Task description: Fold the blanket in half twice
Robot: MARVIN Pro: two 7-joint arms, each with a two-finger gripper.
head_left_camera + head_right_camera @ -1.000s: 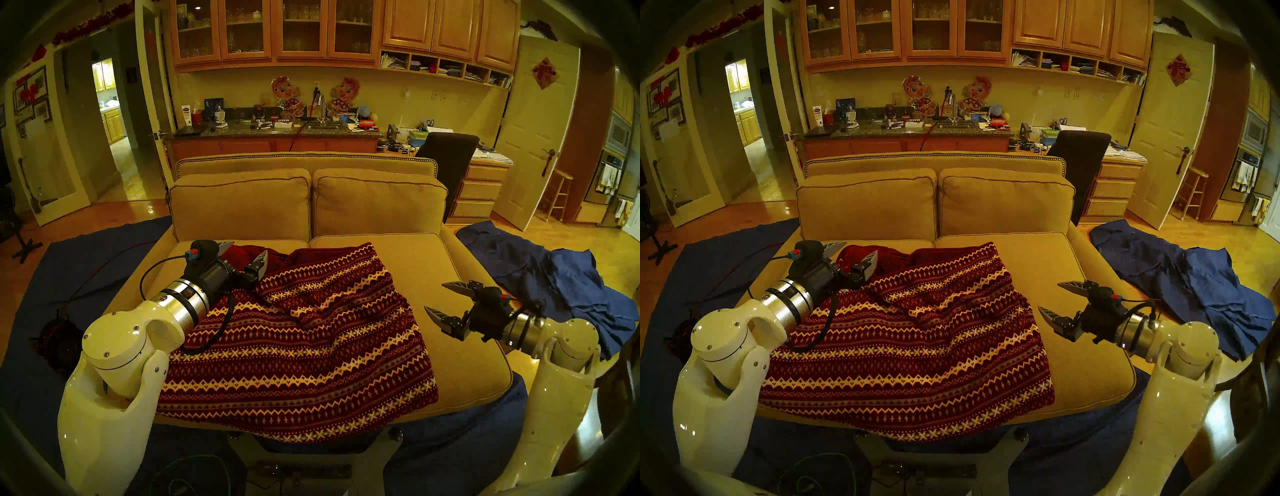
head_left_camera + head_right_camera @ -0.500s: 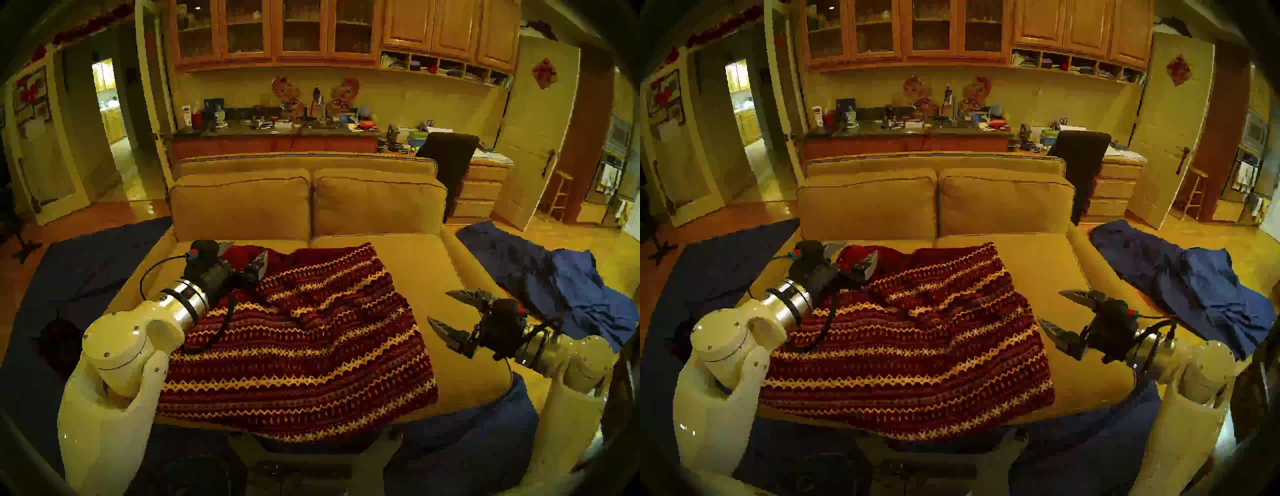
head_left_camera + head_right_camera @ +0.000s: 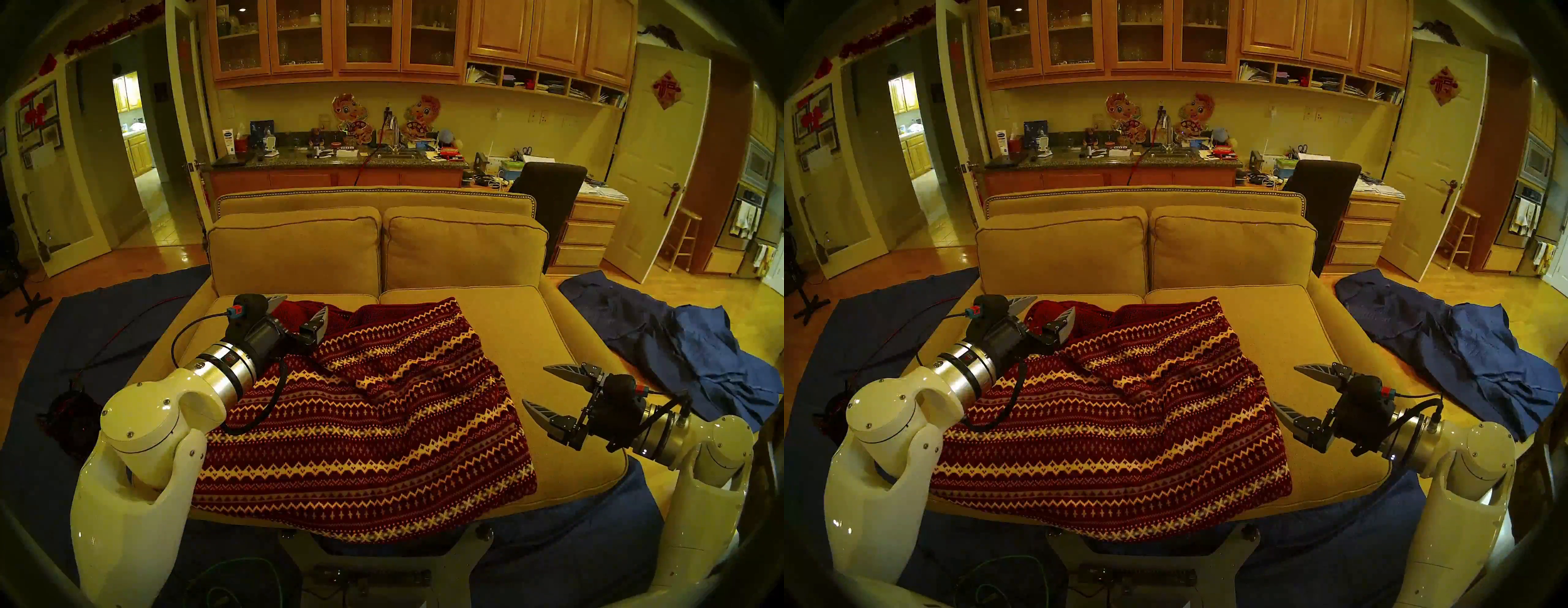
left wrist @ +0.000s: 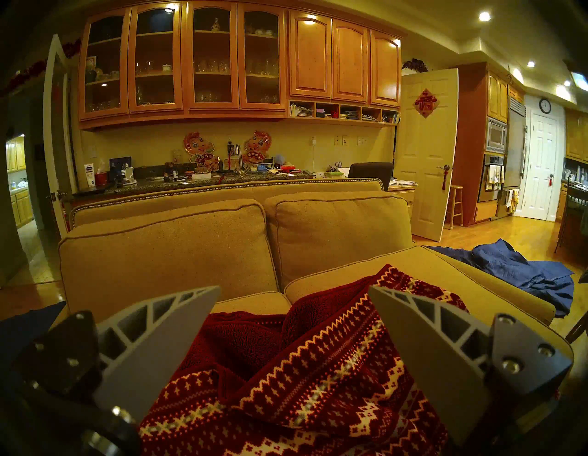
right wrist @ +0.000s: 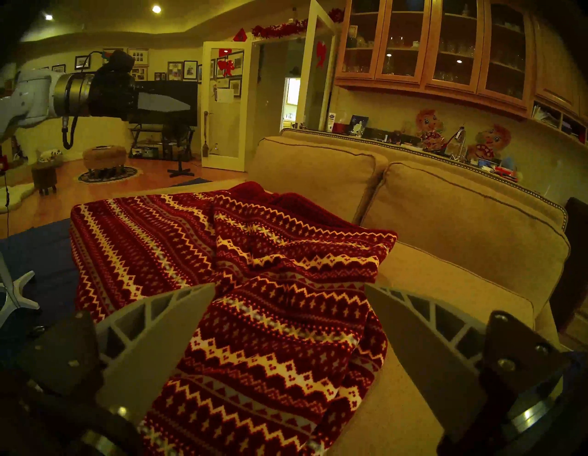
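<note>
Blanket (image 3: 365, 429) was spread rumpled over left seat cushion of sofa (image 3: 564, 424), front edge hung over sofa's front edge, plain red reverse bunched at rear. Left hand (image 3: 297, 312) was held released above that rear bunch, nothing gripped. Right hand (image 3: 539, 386) was held released above right cushion's front, beside blanket's right edge.

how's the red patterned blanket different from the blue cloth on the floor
The blanket is dark red with cream and grey patterned bands; the blue cloth is plain. The blanket lies on the sofa seat, its near edge hanging over the front; the blue cloth lies on the floor to the sofa's right. Both are rumpled, and neither is gripped.
</note>
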